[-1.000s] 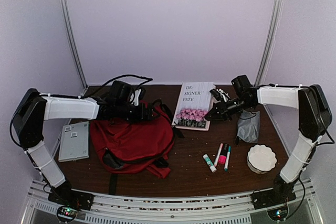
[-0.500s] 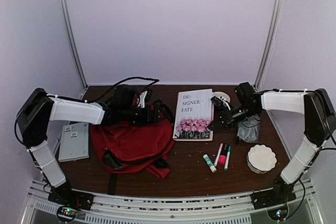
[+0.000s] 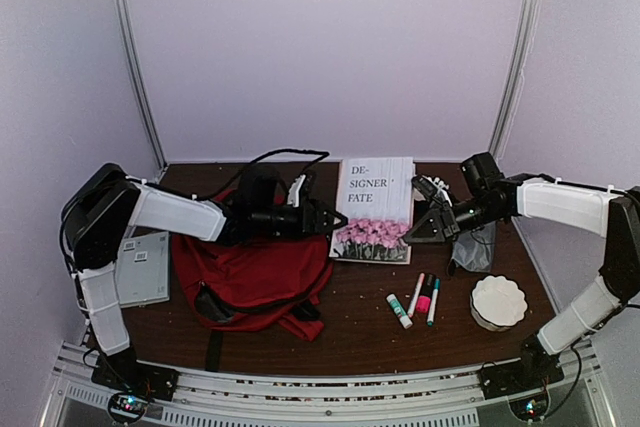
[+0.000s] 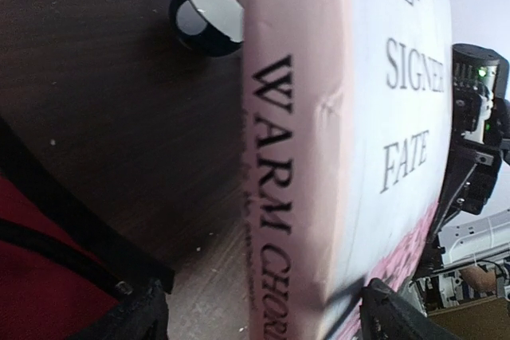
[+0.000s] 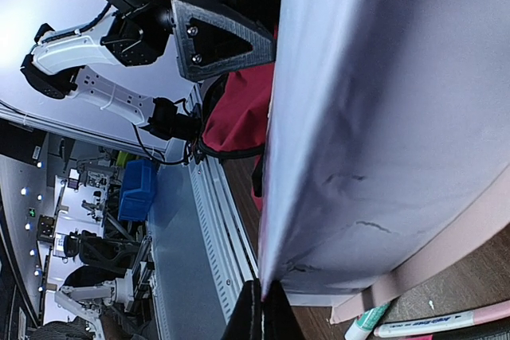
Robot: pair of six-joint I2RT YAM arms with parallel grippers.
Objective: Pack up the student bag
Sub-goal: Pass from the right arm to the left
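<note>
- My left tool (image 3: 325, 219) reaches across the top of the backpack (image 3: 255, 272), with its jaws spread wide.
- In the left wrist view, the left tool (image 4: 267, 312) has the spine of the book (image 4: 319, 157) between its two fingertips, one on each side. I cannot tell whether either fingertip touches it.
- My right tool (image 3: 415, 232) is closed on the right edge of the book (image 3: 372, 207). In the right wrist view, its fingers (image 5: 261, 308) meet tightly at the rim of the pale cover.
- The book sits tilted, its right side raised and its left side low, just beside the backpack. The white cover reads "DE-SIGNER FATE" above pink flowers, and the spine begins "WARM".
- The backpack is red with black straps and lies slumped on the left-centre of the tabletop (image 3: 360, 332), under my left arm. I cannot tell whether its opening is unzipped.
- A flat grey pad (image 3: 140, 267) lies left of the backpack, close to its edge.
- A grey pouch (image 3: 472, 242) lies just beyond my right tool, on the right side.
- Three pens (image 3: 425, 297) and a glue stick (image 3: 399, 310) lie side by side in front of the book.
- A white bowl (image 3: 498, 301) with a scalloped rim stands to the right of the pens.
- The left wrist view shows a small dark bowl (image 4: 209, 27) on the wood beyond the spine.
</note>
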